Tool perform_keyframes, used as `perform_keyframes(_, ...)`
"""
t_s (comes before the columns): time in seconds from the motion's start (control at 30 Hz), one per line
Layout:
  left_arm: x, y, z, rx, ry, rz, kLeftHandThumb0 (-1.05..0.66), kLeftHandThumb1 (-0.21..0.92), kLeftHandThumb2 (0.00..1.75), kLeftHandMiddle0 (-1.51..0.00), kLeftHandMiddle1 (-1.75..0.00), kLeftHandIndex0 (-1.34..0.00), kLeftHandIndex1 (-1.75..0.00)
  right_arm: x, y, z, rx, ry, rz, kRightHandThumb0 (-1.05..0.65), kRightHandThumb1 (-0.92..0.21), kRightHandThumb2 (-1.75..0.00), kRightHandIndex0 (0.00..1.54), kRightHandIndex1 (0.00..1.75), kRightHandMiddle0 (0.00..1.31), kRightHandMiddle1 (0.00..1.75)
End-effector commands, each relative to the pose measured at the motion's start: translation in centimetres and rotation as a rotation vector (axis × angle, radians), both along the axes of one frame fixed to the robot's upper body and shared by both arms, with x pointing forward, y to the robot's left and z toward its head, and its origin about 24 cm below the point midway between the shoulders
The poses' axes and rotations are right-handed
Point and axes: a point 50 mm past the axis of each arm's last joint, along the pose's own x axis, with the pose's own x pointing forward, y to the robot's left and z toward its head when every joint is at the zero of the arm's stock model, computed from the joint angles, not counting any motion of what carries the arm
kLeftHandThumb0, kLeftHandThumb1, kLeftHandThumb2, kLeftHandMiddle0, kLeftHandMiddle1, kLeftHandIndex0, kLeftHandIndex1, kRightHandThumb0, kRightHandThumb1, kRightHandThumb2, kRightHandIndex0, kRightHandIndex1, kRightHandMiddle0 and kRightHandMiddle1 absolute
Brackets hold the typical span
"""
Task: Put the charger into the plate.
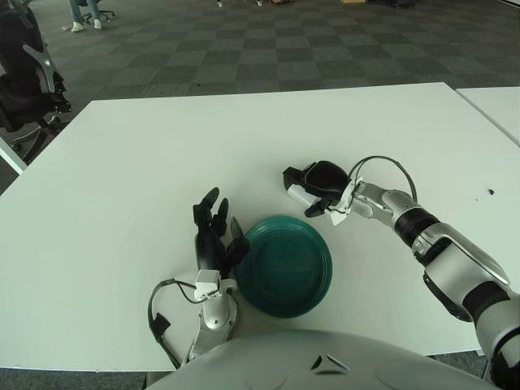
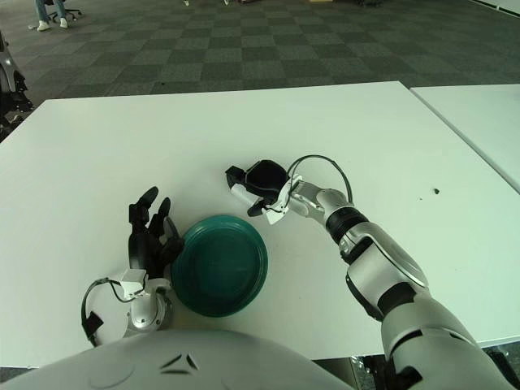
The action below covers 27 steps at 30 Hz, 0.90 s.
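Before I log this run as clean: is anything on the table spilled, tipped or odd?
Nothing stands out. The green plate lies flat and empty, the right hand holds the white charger just beyond its far rim, and the left hand shows beside its left edge.

No text, label, brand, number or sign can be read anywhere: not on the plate (image 1: 284, 266), the charger (image 1: 297, 193), or the tabletop (image 1: 162, 162).

Teal plate (image 1: 284, 268), white table (image 1: 162, 162), grey checkered carpet (image 1: 244, 49)
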Motion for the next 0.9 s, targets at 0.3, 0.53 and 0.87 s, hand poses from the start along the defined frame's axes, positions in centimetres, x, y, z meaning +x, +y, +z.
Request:
perform_keyframes(0.3,0.0,-2.0,-1.6,-0.094,0.078,0.044,-0.91,0.92,0.96,-0.5,-0.31,-0.1,-0.98,3.0,1.0,10.3,0.178,-0.229,0.025,-0.52,-0.21,-1.44,1.11,1.75,0.7,1.75)
perform_keyframes(0.53,0.4,-2.4,-1.6,-0.146,0.076,0.065,-0.91,0.92,0.94,-0.39,-0.57,-0.14,-1.02,0.7,1.8,13.3,0.235,-0.271,0.101,-0.51,-0.23,-1.42,1.15,1.75,0.68,1.75)
perform_keyframes(0.87,0.6,-2.6,-1.7,-0.162,0.09,0.099,-0.87,0.92,0.91,-0.37,-0.65,-0.13,-1.03,-1.1,2.1,14.2,0.188,-0.235,0.146,-0.51,-0.21,-1.45,1.17,1.75,0.7,1.75)
